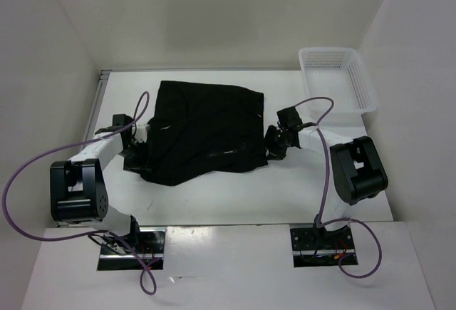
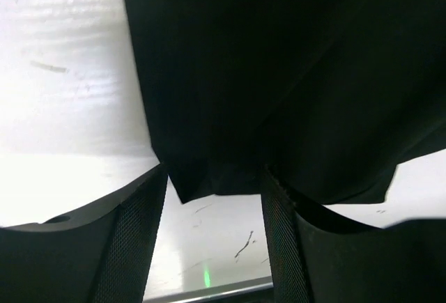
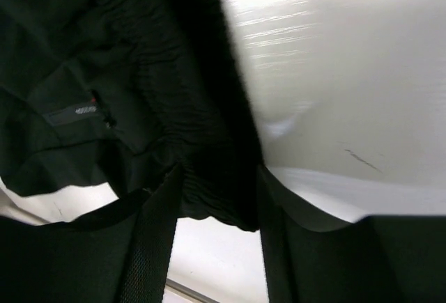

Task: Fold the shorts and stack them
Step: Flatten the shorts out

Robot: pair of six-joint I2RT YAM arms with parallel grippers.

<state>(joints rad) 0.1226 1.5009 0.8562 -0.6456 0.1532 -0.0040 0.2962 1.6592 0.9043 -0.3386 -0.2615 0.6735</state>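
Note:
The black shorts (image 1: pixel 203 132) lie spread out in the middle of the white table. My left gripper (image 1: pixel 135 152) is low at their left edge. In the left wrist view it (image 2: pixel 214 184) is open, and a flat corner of the shorts (image 2: pixel 279 73) reaches in between the fingertips. My right gripper (image 1: pixel 273 146) is at their right edge. In the right wrist view it (image 3: pixel 219 191) is still closing, with the gathered elastic waistband (image 3: pixel 209 143) loose between its fingers. A small label (image 3: pixel 73 113) shows on the fabric.
A white perforated basket (image 1: pixel 335 76) stands at the back right corner of the table (image 1: pixel 214 196). White walls close in the left, back and right sides. Purple cables loop beside each arm.

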